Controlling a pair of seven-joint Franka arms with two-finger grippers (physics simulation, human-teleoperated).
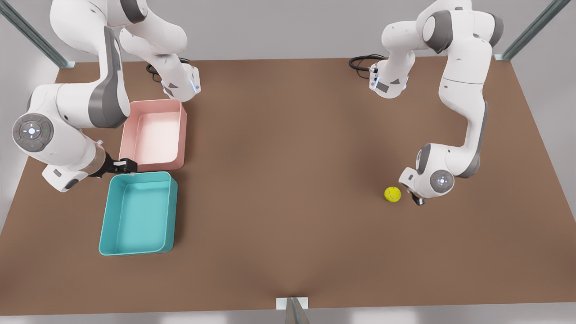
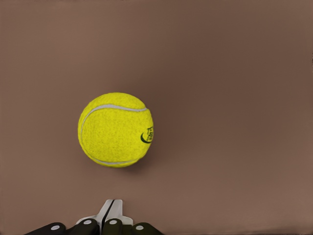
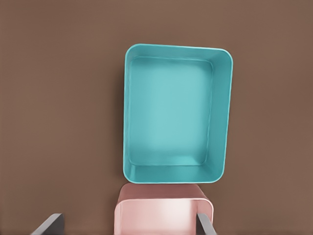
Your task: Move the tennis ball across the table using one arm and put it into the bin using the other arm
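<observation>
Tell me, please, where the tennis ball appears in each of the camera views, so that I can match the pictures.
Front view: the tennis ball lies on the table toward the front view's right, just beside the left gripper, apart from it.
Left wrist view: the ball sits mid-picture on bare tabletop, ahead of the shut fingers.
Right wrist view: not in it; the teal bin and the pink tray are.
Shared landmark: the brown table.

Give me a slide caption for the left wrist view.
Left gripper, fingers shut, beside the tennis ball resting on the table.
</observation>
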